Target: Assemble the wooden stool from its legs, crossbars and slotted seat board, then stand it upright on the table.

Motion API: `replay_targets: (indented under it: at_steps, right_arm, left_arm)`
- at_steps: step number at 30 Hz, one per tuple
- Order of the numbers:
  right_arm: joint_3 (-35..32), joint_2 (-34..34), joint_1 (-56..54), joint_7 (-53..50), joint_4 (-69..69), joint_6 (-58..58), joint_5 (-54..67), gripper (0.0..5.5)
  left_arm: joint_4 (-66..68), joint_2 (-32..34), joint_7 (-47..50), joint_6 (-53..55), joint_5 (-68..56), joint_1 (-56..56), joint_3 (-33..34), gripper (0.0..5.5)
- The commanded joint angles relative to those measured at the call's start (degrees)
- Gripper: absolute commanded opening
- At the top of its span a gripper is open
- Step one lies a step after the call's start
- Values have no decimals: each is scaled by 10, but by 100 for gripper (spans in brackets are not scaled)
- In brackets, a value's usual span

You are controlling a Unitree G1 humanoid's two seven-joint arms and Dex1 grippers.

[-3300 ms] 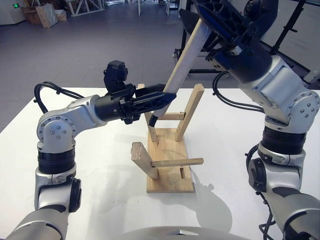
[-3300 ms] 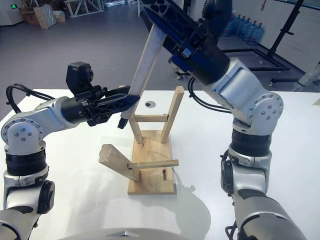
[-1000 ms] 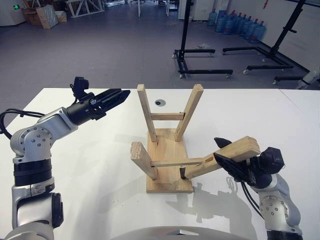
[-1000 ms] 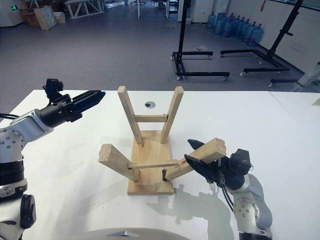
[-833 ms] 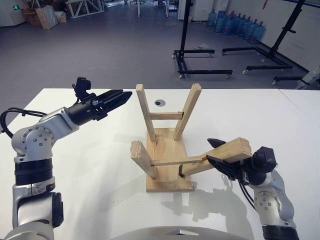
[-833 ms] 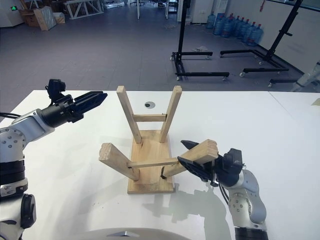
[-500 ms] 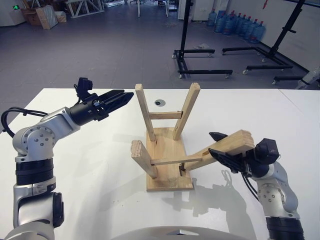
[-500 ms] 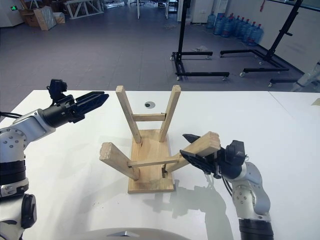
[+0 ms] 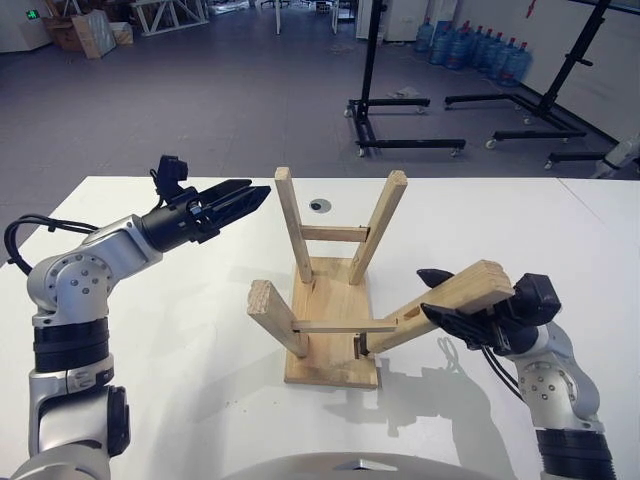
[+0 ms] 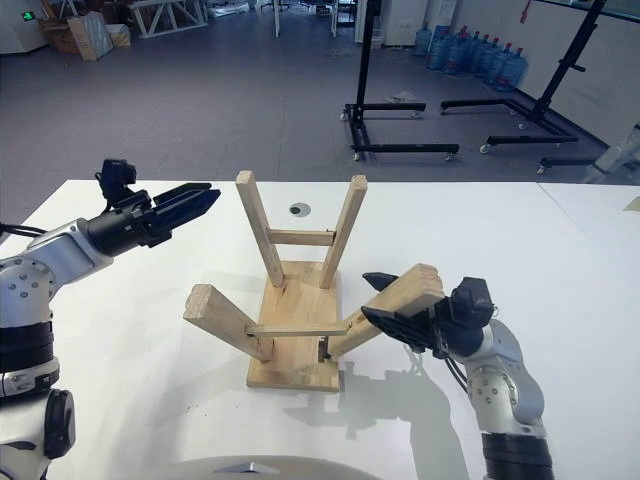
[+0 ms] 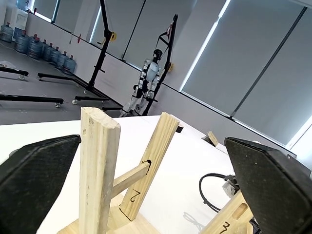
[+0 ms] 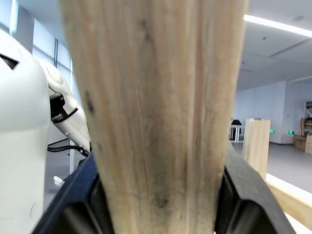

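Three legs (image 9: 378,225) stand slotted in the seat board (image 9: 335,287) on the table (image 9: 200,330), while my right gripper (image 9: 432,293) clamps the fourth leg (image 9: 400,325), tilted at its slot, and my left gripper (image 9: 256,197) hovers wide open, so seating it and uprighting the stool remain.

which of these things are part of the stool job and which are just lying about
Job: seat board, far leg pair, far crossbar, near leg, near crossbar, fourth leg in right gripper, left gripper.
Lying about: black wheeled stands, water bottles, table hole.

White table (image 9: 180,340) with the slotted seat board (image 9: 322,362) flat at its middle, small round grommet (image 9: 319,205) beyond
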Motion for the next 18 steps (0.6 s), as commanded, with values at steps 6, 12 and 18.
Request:
replay_targets:
  at_steps: [6, 12, 18]
  right_arm:
    - [13, 12, -3, -5, -2, -12, -6, 205]
    - [14, 15, -11, -14, -3, -11, -2, 205]
    - [24, 17, -1, -8, 1, -19, -16, 205]
  left_arm:
    - [-4, -2, 0, 8, -1, 2, -4, 540]
    - [-5, -5, 0, 10, -2, 0, -7, 540]
    - [-4, -4, -3, 12, -1, 0, -10, 540]
